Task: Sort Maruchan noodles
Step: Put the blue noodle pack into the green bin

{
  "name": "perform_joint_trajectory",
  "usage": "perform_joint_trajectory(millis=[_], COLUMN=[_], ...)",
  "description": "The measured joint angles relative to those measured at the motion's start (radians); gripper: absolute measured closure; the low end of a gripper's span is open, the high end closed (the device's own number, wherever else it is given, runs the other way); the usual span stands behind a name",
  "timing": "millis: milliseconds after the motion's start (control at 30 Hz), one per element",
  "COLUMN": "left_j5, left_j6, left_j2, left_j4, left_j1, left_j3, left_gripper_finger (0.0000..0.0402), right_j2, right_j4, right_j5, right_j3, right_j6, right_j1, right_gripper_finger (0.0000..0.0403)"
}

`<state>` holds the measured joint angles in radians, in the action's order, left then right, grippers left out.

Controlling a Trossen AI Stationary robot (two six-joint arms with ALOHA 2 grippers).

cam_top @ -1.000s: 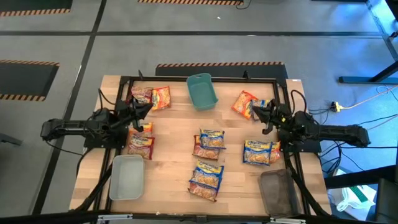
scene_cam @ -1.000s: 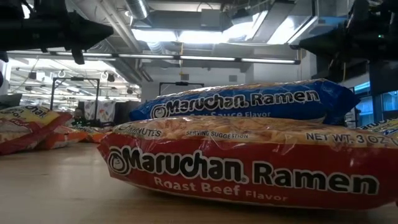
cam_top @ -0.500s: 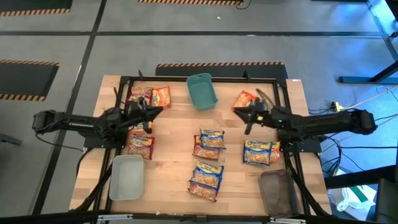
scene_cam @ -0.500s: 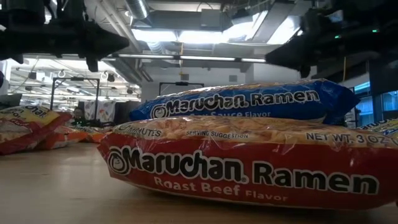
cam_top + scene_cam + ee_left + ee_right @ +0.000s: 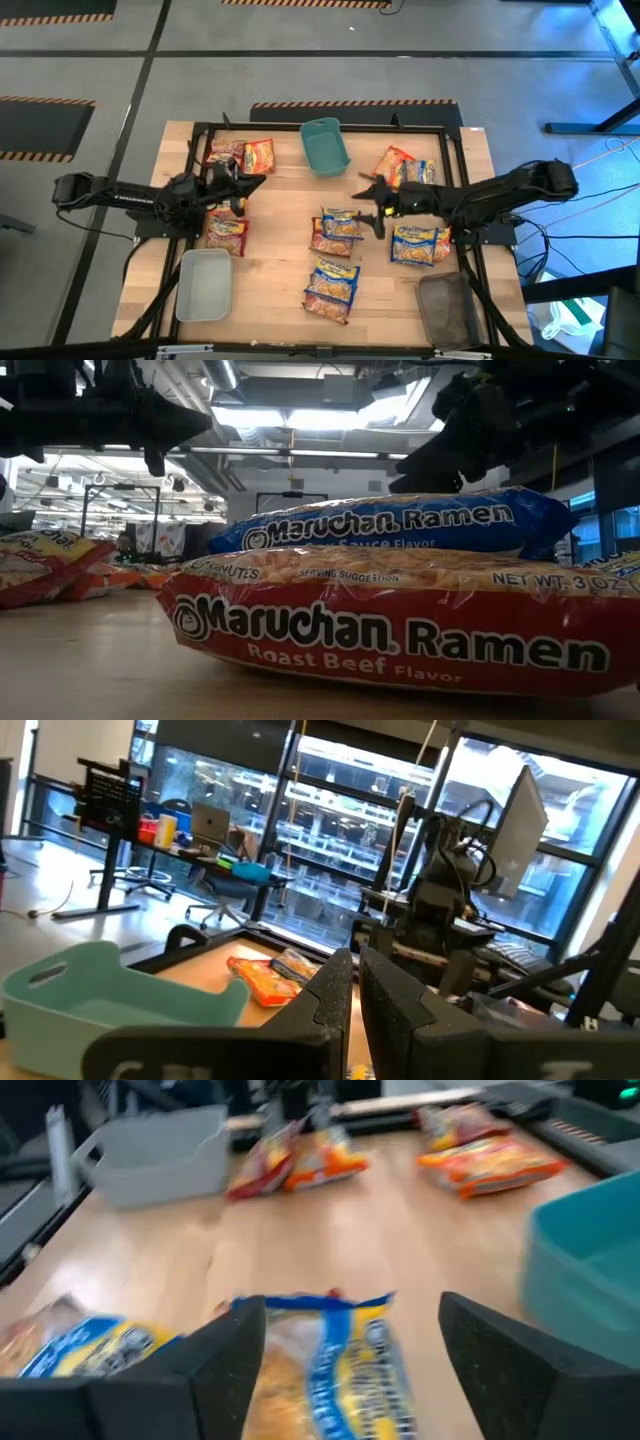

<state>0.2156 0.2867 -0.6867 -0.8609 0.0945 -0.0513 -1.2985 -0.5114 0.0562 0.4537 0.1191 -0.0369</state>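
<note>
Three trays, none holding a packet; ramen lies loose on the table (image 5: 280,190).

The teal tray (image 5: 325,146) at the far edge, grey tray (image 5: 205,285) near left and dark tray (image 5: 447,308) near right hold nothing. The packets (image 5: 340,224) lie scattered on the wood: a stacked blue and red pair mid-table, others left, right and front. The right gripper (image 5: 372,208) hangs spread wide over the blue packet (image 5: 335,1370), gripping nothing. The left gripper (image 5: 250,181) hovers above the left packets, fingers (image 5: 335,995) pressed together, empty.
</note>
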Motion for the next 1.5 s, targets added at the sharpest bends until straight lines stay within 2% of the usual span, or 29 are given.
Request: perform_joint_trajectory(millis=[133, 333, 500, 700, 833, 1000, 1300, 1500], left_j5=[0.004, 0.007, 0.007, 0.008, 0.009, 0.005, 0.003, 0.003], left_j6=[0.003, 0.048, 0.055, 0.043, 0.001, -0.005, -0.007, -0.007], left_j2=[-0.046, -0.123, -0.167, -0.196, -0.206, -0.206, -0.206, -0.206], left_j4=[-0.03, -0.036, -0.082, -0.083, -0.083, -0.083, -0.083, -0.083], left_j1=[-0.01, -0.029, -0.031, -0.031, -0.031, -0.031, -0.031, -0.031], left_j3=[0.0, 0.0, 0.0, 0.0, 0.0, 0.0, 0.0, 0.0], left_gripper_finger=[0.0383, 0.0383, 0.0383, 0.0383, 0.0383, 0.0383, 0.0383, 0.0383], right_j2=[-0.071, -0.192, -0.276, -0.33, -0.35, -0.352, -0.351, -0.305], right_j4=[-0.004, -0.025, -0.023, 0.092, 0.171, 0.19, 0.214, 0.207], right_j5=[0.04, 0.039, 0.006, 0.035, 0.091, 0.168, 0.203, 0.195], right_j3=[0.013, 0.015, 0.072, 0.15, 0.17, 0.174, 0.174, 0.174], right_j6=[-0.021, -0.048, -0.125, -0.215, -0.264, -0.299, -0.31, -0.258], right_j1=[-0.05, -0.097, -0.123, -0.126, -0.127, -0.128, -0.127, -0.127], right_gripper_finger=[0.0103, 0.0117, 0.0129, 0.0139, 0.0151, 0.021, 0.0385, 0.0386])
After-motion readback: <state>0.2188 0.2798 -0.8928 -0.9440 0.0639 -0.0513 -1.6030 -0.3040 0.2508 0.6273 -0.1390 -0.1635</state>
